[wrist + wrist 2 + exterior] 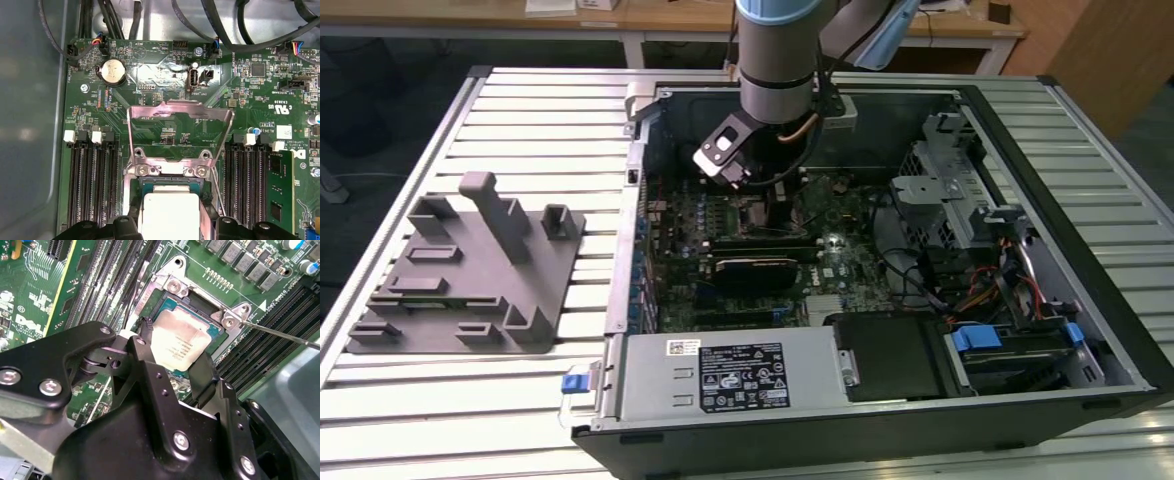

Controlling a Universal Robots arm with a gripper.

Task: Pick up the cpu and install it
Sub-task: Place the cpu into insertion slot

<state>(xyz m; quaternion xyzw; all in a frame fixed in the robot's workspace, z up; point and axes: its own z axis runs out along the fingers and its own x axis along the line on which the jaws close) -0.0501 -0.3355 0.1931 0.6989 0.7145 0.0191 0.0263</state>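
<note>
Gripping flat square silvery cpu [179,340], black claw [174,349] hovers over metal-framed socket [215,329].

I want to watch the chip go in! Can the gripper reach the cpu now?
Probably yes: the gripper sits right at the cpu, and the socket's metal lid stands flipped open, so nothing covers it.
</note>
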